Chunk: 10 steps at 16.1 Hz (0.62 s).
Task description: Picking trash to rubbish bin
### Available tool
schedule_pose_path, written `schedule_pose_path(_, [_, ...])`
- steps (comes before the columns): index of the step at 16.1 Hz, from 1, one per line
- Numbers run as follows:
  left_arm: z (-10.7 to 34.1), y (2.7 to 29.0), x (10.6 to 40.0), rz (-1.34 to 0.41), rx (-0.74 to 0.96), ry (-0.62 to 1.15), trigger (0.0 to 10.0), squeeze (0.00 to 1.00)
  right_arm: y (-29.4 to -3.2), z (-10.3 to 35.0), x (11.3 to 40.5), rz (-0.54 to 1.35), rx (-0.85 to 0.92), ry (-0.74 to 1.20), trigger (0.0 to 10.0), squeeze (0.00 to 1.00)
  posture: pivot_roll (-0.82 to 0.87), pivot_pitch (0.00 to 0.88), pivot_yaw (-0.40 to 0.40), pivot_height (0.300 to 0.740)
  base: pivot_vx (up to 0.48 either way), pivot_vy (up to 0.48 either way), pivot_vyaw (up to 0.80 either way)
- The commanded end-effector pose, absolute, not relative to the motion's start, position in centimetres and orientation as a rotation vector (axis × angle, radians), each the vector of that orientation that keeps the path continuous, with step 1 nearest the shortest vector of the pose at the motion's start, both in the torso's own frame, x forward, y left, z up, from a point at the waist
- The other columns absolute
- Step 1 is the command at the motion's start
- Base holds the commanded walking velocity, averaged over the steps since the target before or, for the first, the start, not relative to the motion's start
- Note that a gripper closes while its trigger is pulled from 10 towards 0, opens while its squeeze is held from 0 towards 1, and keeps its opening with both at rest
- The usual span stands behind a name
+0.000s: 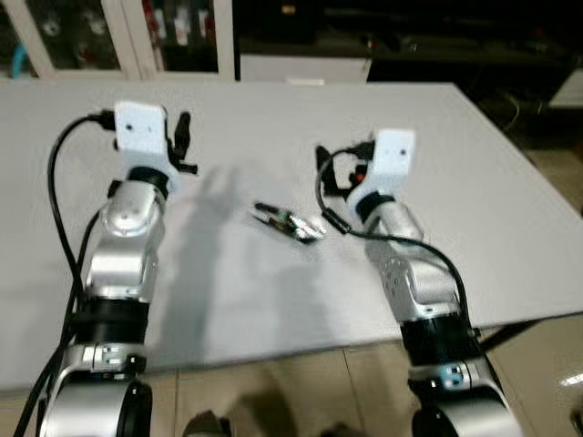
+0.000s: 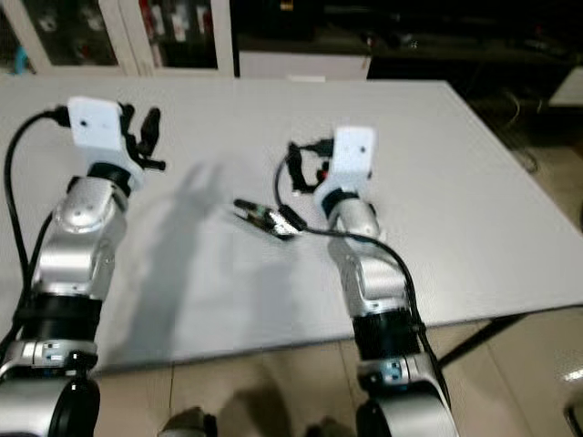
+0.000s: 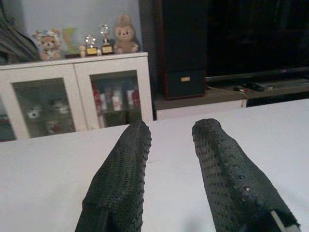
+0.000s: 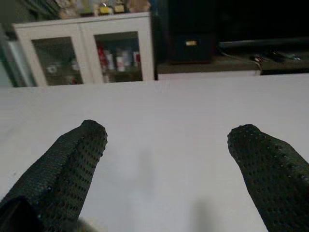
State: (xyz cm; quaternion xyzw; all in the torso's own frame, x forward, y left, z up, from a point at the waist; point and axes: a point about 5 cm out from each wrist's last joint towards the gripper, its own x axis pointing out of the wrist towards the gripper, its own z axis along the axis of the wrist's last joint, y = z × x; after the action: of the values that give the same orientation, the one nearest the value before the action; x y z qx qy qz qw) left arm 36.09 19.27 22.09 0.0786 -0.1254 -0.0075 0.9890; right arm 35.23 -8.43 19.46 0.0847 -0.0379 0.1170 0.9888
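A crumpled wrapper [image 1: 290,223] lies on the white desk [image 1: 474,182]. The right tool [image 4: 166,140], fingers spread wide, hovers just right of the wrapper; the left tool [image 3: 171,140], slightly parted, hovers well left of it.

silver jointed arms; white box wrist housings; black cables looped at each; black dimpled fingers [image 3: 120,188]; red mark on right wrist
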Motion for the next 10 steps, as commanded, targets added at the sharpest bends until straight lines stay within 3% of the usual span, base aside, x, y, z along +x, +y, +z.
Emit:
schedule_pose_path(1, [22.31, 18.53, 36.13, -0.031, 0.159, -0.264, 10.0, 0.0, -9.61, 18.83, 35.14, 0.202, 0.165, -0.049, 10.0, 0.0, -0.01, 0.081, -0.063, 0.74, 0.0, 0.0, 0.0])
schedule_pose_path(8, [22.34, 19.1, 36.21, 0.0, 0.168, -0.253, 10.0, 0.0, -9.46, 18.56, 34.86, 0.228, 0.163, -0.027, 10.0, 0.0, -0.01, 0.106, -0.063, 0.74, 0.0, 0.0, 0.0])
schedule_pose_path(10, [22.43, 19.05, 36.23, -0.005, 0.167, -0.258, 10.0, 0.0, -9.39, 18.58, 34.78, 0.236, 0.171, -0.027, 10.0, 0.0, -0.01, 0.109, -0.061, 0.74, 0.281, 0.0, 0.0])
